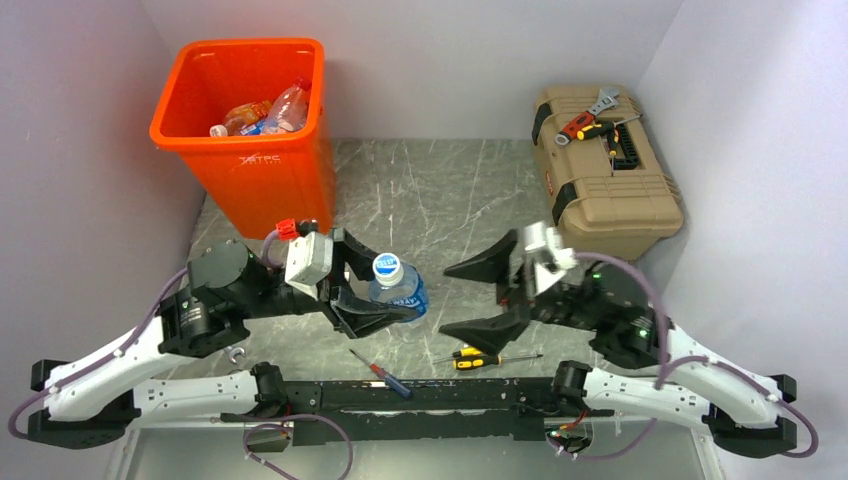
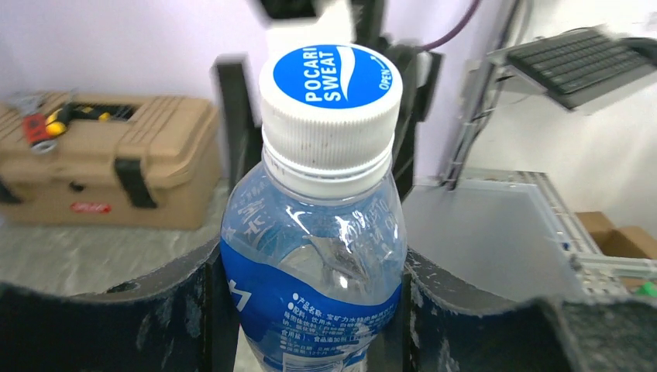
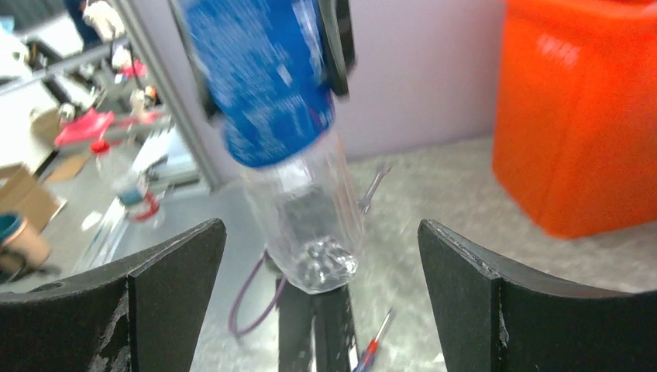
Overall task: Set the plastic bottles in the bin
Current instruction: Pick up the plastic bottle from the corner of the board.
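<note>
My left gripper (image 1: 385,292) is shut on a clear plastic bottle (image 1: 397,288) with a blue label and a white and blue cap, held upright above the table. In the left wrist view the bottle (image 2: 318,256) fills the gap between the two fingers, which press its sides. The right wrist view shows the same bottle (image 3: 294,147) hanging in the air, blurred. My right gripper (image 1: 482,298) is open and empty, to the right of the bottle. The orange bin (image 1: 250,125) stands at the far left and holds several bottles (image 1: 270,112).
A tan toolbox (image 1: 605,170) with tools on its lid stands at the far right. A red and blue screwdriver (image 1: 380,373) and a yellow-handled screwdriver (image 1: 480,358) lie on the table near the front edge.
</note>
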You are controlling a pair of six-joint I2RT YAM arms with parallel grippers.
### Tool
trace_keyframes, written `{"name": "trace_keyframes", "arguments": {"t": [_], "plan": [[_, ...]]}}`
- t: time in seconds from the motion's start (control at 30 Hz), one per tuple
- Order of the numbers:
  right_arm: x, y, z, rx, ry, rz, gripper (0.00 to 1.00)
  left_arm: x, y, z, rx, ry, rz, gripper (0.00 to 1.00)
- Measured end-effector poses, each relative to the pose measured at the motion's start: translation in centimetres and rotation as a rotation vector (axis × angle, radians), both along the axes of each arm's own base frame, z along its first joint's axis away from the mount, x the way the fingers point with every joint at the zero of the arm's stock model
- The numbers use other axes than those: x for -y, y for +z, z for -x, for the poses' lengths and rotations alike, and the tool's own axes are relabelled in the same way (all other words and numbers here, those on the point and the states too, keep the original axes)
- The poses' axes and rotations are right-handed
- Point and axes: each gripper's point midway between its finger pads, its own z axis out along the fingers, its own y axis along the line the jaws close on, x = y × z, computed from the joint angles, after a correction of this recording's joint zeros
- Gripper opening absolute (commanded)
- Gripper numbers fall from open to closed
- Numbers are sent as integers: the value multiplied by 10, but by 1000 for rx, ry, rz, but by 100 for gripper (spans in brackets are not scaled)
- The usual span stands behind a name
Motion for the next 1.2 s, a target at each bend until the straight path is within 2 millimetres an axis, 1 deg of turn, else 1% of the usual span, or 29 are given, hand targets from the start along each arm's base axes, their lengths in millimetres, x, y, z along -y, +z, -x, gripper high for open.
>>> {"name": "trace_keyframes", "arguments": {"t": [0.07,0.1,0.2,0.27,0.37,0.43,0.5,0.57,0.63,0.67,0.73,0.77,0.9,0.93,1.07,1.17,1.2], "plan": [[-14,-26,5,-17,60,69,100,8,7,10,-4,-70,13,20],[-20,-35,7,-24,84,95,100,14,9,14,-10,-102,13,20],[-30,-53,14,-43,155,141,100,29,6,20,-28,-171,-6,20],[-32,-54,20,-39,192,137,98,41,-1,20,-49,-200,-32,20],[-33,-47,23,-24,211,104,89,55,-14,19,-74,-224,-72,23],[-33,-42,23,-11,213,81,76,59,-19,18,-87,-228,-85,35],[-34,-41,24,-7,217,71,63,59,-18,17,-90,-226,-83,45],[-34,-41,25,-3,221,65,53,59,-16,16,-87,-216,-74,55],[-34,-40,25,0,223,58,47,59,-15,15,-94,-208,-70,67],[-34,-40,25,6,223,55,45,59,-14,13,-97,-198,-68,75],[-34,-41,23,8,215,53,43,58,-11,9,-105,-173,-53,96],[-34,-42,23,6,212,56,43,58,-8,7,-98,-158,-42,99],[-36,-54,18,-4,187,76,41,51,11,-12,-100,-44,44,99],[-37,-57,15,-8,175,83,41,49,15,-16,-98,-19,67,97],[-38,-62,11,-15,152,95,39,38,36,-29,-96,69,155,82],[-39,-64,8,-16,143,99,39,40,44,-34,-104,89,173,73],[-40,-64,8,-17,141,101,38,42,45,-34,-104,89,173,69]]}}
